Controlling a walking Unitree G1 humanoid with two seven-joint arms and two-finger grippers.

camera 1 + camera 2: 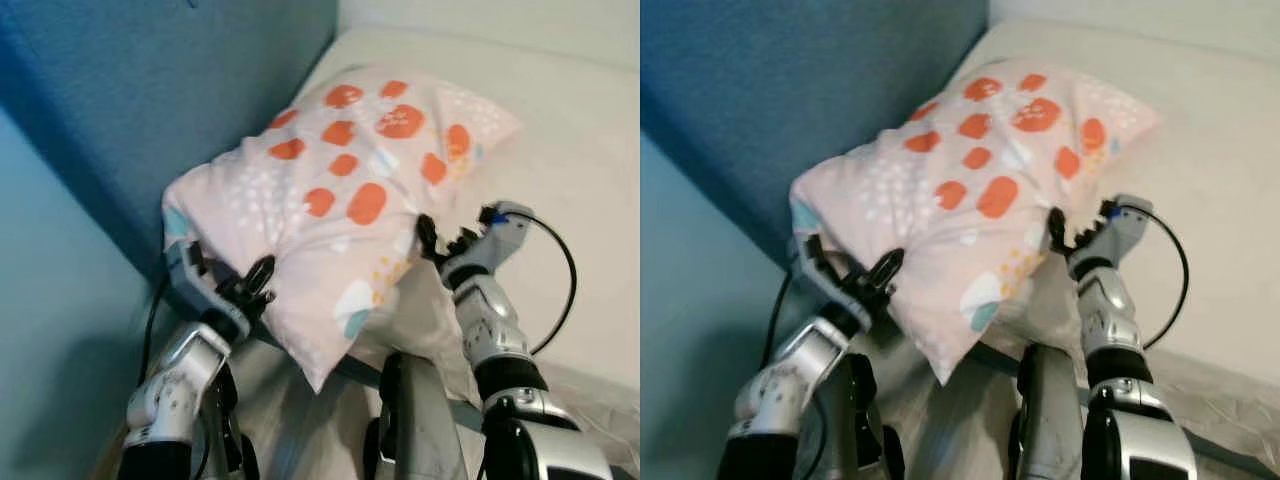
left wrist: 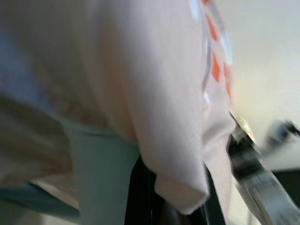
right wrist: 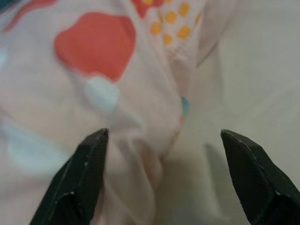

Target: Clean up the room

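Blue upholstered headboard point(image 1: 200, 90) on the robot's left, cream bed point(image 1: 570, 170) reaching away to the right, pale wall strip beyond.

Pink pillow point(image 1: 340, 200) with orange blotches, white speckles and a few teal patches, lying at a slant across the near corner of the bed, one long side close against the headboard, near corner drooping past the mattress edge toward the robot's body.

Left tool point(image 1: 255, 285) at the pillow's lower left edge, black fingers pressed into the cloth; in the left wrist view, a fold of pink pillowcase point(image 2: 178, 154) draped right over the dark fingers (blurred, so grip or gap: cannot tell).

Right tool point(image 3: 164, 173) at the pillow's right side, about midway along; fingers point(image 3: 84, 178) spread wide in the right wrist view, bunched pillow fabric lying between them, one tip against the cloth, the other over bare sheet. Nothing clamped there.

Black cable point(image 1: 565, 270) looping from the right wrist over the sheet. Silver forearms of both arms rising from below.
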